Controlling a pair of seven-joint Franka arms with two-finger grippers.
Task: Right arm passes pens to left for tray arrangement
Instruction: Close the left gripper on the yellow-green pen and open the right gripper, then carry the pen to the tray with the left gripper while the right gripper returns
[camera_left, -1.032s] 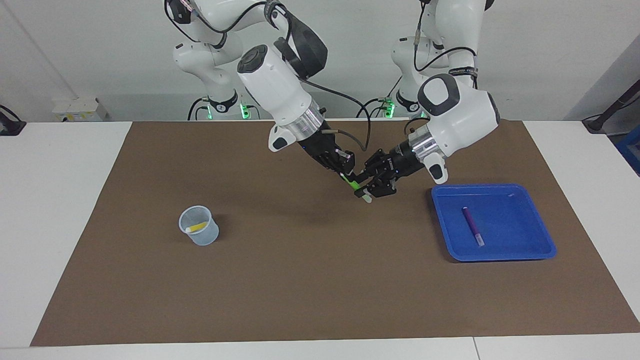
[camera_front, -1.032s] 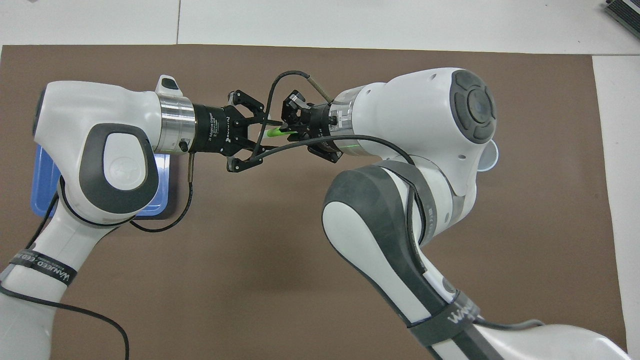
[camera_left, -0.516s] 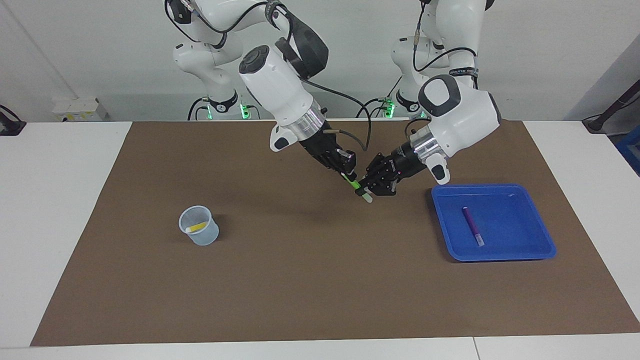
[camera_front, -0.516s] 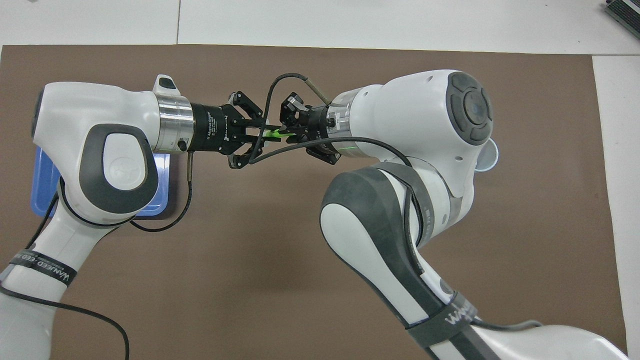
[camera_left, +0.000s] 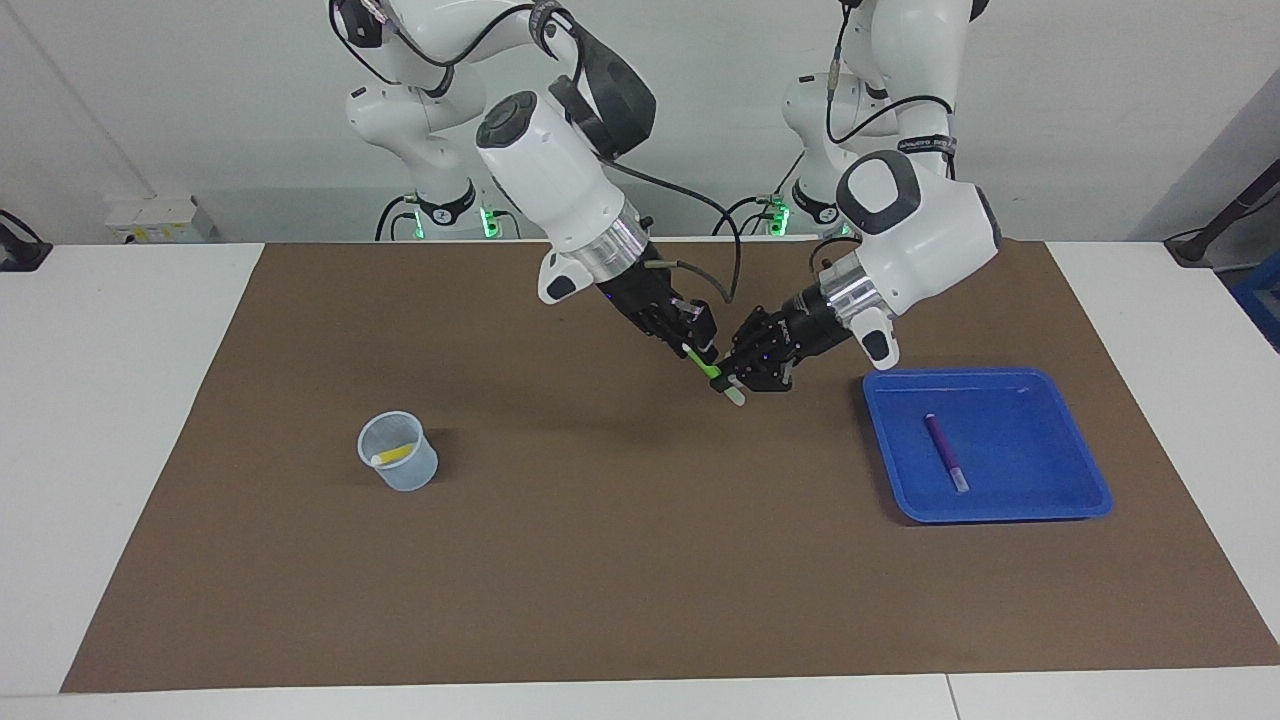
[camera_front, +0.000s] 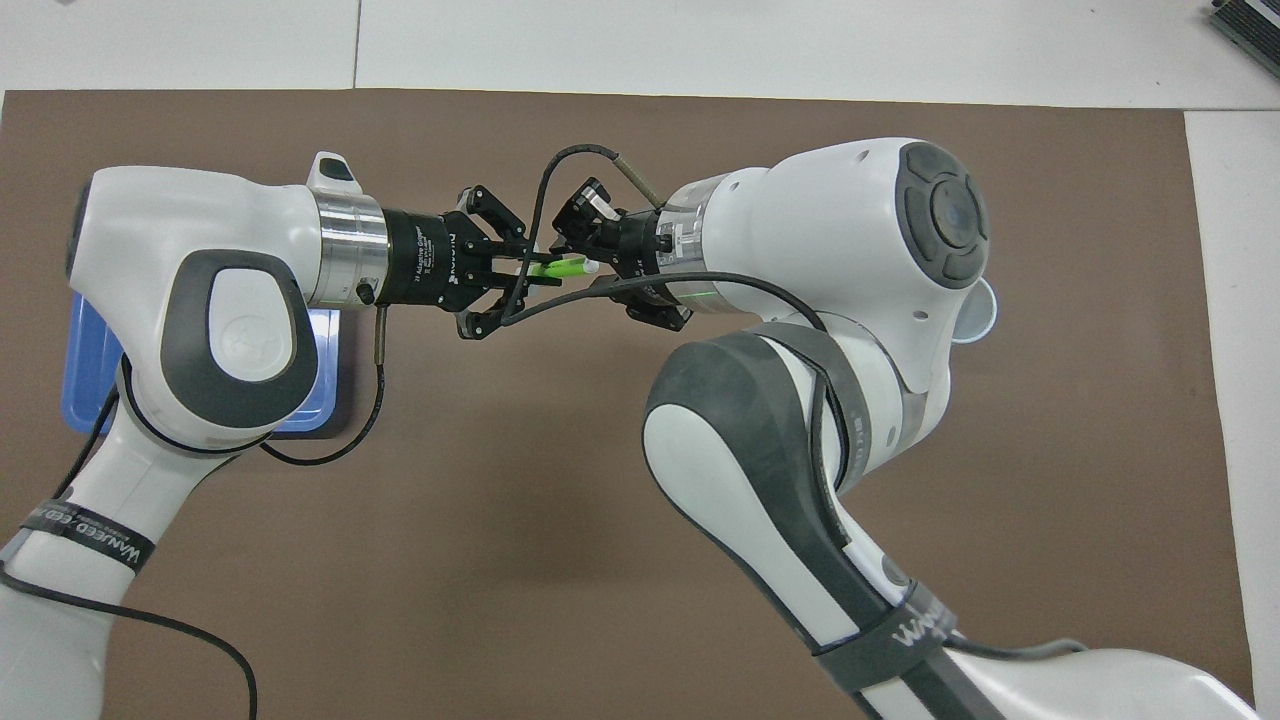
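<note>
Now our left claw (camera_left: 738, 378) is pinching the green pen (camera_left: 716, 371) mid-air; our right claw (camera_left: 697, 340) has just begun letting go, spread unclear. Handover nearly done; tray (camera_left: 1085, 480) next.

A bright green pen (camera_left: 712, 370) with a whitish tip; a purple pen (camera_left: 944, 452) in a bright blue tray (camera_left: 1085, 470); a yellow pen (camera_left: 392, 455) in a translucent bluish cup (camera_left: 415, 478); a brown mat (camera_left: 600, 560) on a white surface (camera_left: 100, 400).

Even, bright light from above casts soft shadows on the brown mat (camera_left: 600, 560); both views are sharp.
</note>
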